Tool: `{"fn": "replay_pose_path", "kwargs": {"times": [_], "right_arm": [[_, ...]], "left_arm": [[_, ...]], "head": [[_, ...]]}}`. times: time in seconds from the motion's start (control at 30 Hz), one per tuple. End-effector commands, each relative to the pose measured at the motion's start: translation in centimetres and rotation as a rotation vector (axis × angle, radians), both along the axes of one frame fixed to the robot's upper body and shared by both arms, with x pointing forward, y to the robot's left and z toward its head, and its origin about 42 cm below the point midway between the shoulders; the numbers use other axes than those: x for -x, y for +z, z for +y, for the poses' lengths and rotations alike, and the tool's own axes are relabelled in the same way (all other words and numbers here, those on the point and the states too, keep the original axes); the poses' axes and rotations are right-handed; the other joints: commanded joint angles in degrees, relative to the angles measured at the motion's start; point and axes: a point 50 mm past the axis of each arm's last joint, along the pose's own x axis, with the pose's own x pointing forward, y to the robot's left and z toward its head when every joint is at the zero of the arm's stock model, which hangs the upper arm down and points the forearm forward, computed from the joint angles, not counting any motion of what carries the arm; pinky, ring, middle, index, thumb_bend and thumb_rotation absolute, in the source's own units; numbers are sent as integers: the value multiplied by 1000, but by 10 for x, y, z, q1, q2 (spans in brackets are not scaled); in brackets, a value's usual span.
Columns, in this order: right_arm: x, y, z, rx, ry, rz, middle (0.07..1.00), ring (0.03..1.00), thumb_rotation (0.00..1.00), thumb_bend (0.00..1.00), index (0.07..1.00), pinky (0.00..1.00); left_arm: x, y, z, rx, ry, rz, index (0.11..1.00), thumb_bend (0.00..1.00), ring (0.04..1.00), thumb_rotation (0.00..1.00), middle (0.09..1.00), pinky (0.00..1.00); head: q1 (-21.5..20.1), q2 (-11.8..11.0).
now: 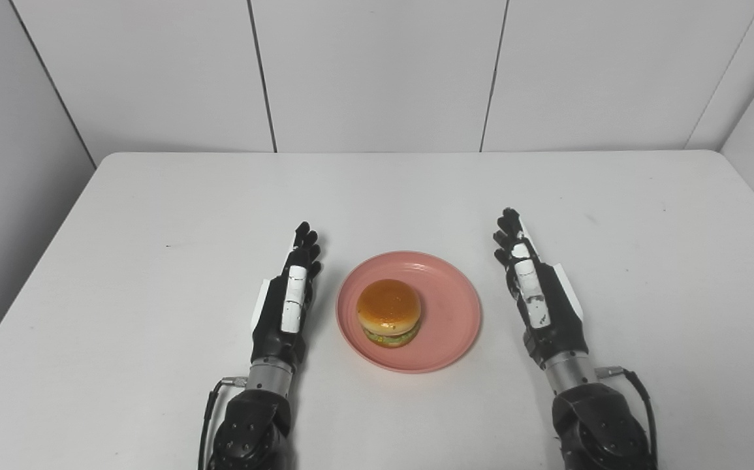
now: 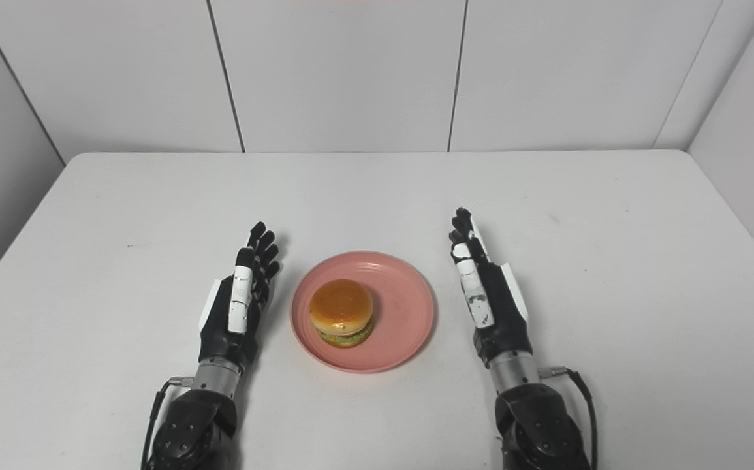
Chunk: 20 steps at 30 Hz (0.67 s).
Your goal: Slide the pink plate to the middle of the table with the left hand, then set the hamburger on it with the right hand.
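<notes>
Both cameras sit high on robot's head, side by side, looking forward and down at white worktop point(image 1: 155, 215). Both stand far enough back to show most of worktop, back wall panels point(image 1: 377, 72) and both forearms coming in from bottom edge. Views share almost same scene. Pink plate point(image 1: 445, 307) sits right of middle in left eye view, left of middle in right eye view. Left eye view shows more of left wall; right eye view shows more of right wall.

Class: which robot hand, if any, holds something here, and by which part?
Neither. Left hand and right hand are open beside the plate; the hamburger sits on it.
</notes>
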Motion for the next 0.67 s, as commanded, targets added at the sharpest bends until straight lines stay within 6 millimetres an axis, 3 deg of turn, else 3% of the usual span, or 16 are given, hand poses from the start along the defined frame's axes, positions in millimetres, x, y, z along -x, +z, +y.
{"fn": "replay_pose_path", "kwargs": {"times": [0.0,0.23,0.63], "right_arm": [[-13,13,4,-20,-15,-53,1000,1000,1000,676,1000,1000],[-20,-1,-1,-29,-66,-10,1000,1000,1000,701,1000,1000],[-23,-3,1,-48,-89,-72,1000,1000,1000,710,1000,1000]], "left_arm": [[-11,12,-3,3,-12,-68,1000,813,1000,1000,1000,1000],[-20,11,-4,6,-9,-76,1000,808,1000,1000,1000,1000],[-21,11,-3,-22,-16,-85,1000,821,1000,1000,1000,1000]], "head": [[3,1],[2,-3],[3,-2]]}}
